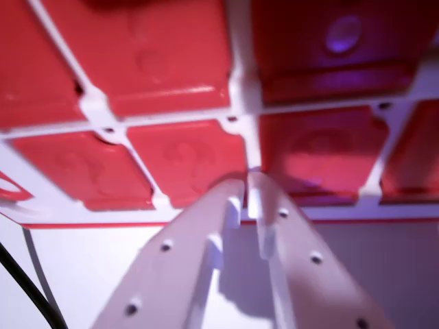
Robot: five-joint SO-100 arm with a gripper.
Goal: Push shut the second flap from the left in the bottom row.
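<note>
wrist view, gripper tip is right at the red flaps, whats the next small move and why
Probably a short move back, away from the board, as the flap already looks shut. The gripper looks shut, its tip at the lower edge of the red flaps, on the white divider between two. Whether it already touches is unclear.

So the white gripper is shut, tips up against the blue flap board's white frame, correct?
Not quite: the flap board is red, not blue. The wrist view shows the white gripper shut, tips against the white frame between red flaps.

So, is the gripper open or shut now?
Shut. The gripper has its two white fingers meeting at the tips, with only a thin slit between them, pressed at the bottom edge of a red flap.
</note>
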